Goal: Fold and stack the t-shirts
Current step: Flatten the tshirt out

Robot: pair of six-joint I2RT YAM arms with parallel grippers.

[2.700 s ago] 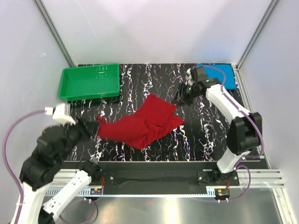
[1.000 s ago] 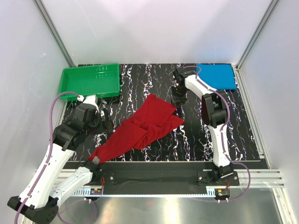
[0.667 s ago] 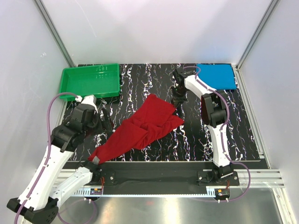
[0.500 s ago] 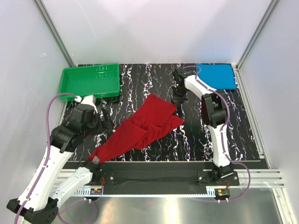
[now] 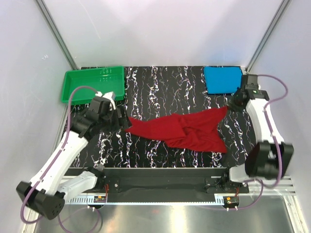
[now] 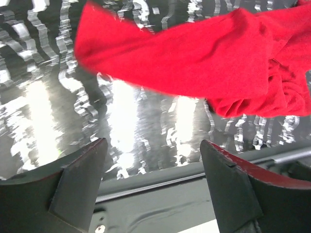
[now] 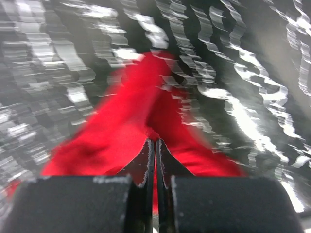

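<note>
Dragged rightward across the table [image 5: 160,82] within the last half second, the red shirt [image 5: 187,131] now lies stretched but rumpled at mid-table. The folded blue shirt [image 5: 222,79] sits at the far right corner. Step in hand, apparently: spreading flat; next, its left end needs gripping. The right gripper [image 7: 155,145] is pinched closed on the red shirt's right corner. The left gripper [image 6: 151,145] gapes wide and empty, near the left end.

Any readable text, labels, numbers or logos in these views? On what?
Green tray: faint raised marks on its far inner wall, too small to read.
Red t-shirt and blue t-shirt: plain, no print visible.
Nothing else legible in any view.
</note>
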